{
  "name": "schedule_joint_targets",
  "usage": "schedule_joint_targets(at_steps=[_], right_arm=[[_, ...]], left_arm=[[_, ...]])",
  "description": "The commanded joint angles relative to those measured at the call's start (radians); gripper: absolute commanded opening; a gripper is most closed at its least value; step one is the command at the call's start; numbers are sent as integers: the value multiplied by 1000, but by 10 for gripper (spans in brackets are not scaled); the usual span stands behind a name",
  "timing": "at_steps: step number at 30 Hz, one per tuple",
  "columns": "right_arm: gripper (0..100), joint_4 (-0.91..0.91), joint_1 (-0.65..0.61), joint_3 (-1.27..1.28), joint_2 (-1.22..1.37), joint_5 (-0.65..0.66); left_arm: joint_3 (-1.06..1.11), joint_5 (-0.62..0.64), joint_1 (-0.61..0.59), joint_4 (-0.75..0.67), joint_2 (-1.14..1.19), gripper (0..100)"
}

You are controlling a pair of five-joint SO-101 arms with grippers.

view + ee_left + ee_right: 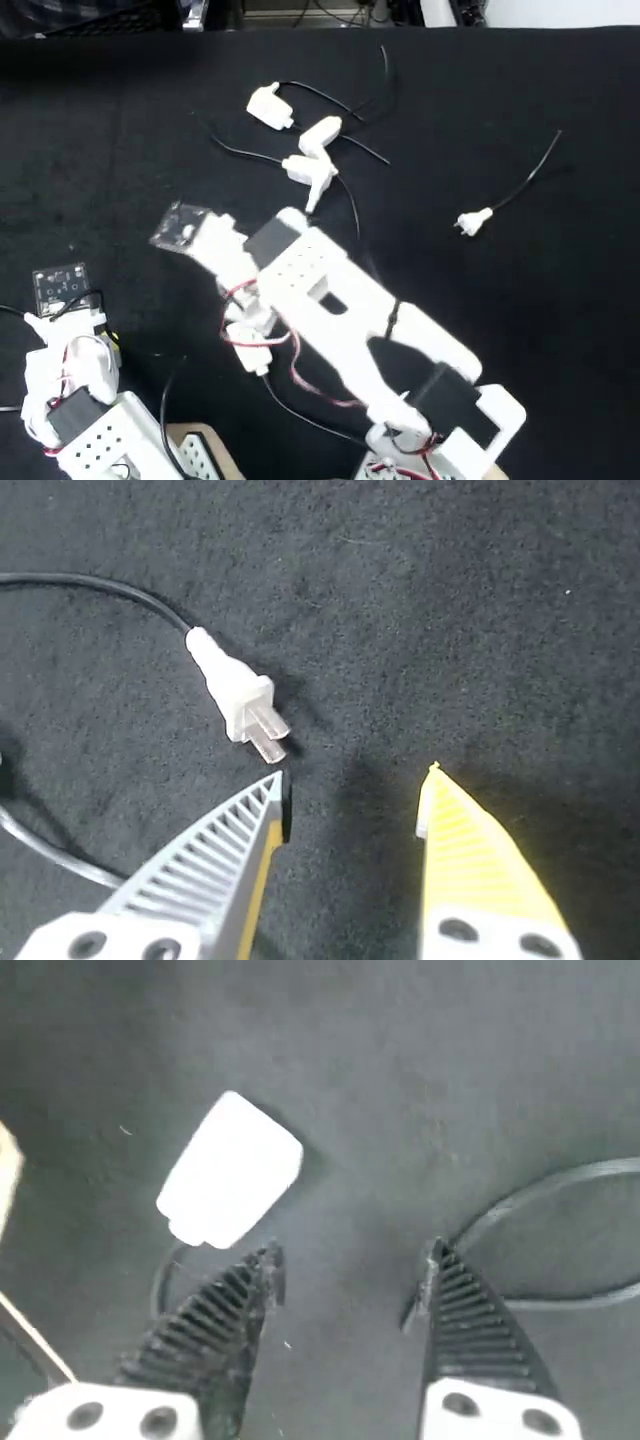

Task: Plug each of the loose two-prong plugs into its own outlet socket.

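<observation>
Your left pincer [353, 773] is part open and holds nothing; the plug [235, 700] lies on the surface [480, 600] just outside its gap. Centre over its body, then close.

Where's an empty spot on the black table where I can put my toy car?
Two bare spots on the black cloth-covered table: the right side, between the small white two-prong plug and the base of the big white robot arm, and the far left, beside the white boxy sockets. The middle is crowded with sockets, black cords and that arm.
</observation>
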Motion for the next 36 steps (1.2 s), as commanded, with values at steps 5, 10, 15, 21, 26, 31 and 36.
schedule_joint_targets(at_steps=[5, 10, 15, 21, 26, 31, 36], right_arm=[[230, -106, -118, -62, 70, -32], [230, -115, -181, -91, 148, -69], [230, -135, -259, -76, 220, -89], [226, -213, -236, -30, 361, -91], [211, -144, -192, -101, 409, -91], [93, -146, -158, -107, 418, -91], [64, -141, -155, -120, 423, -83]], left_arm=[[19, 190, -231, -126, -8, 220], [19, 244, -306, -146, -5, 220], [19, 244, -306, -146, -5, 220], [19, 244, -306, -146, -5, 220], [19, 244, -306, -144, -5, 220], [19, 244, -306, -144, -5, 220], [19, 244, -306, -144, -5, 220]])
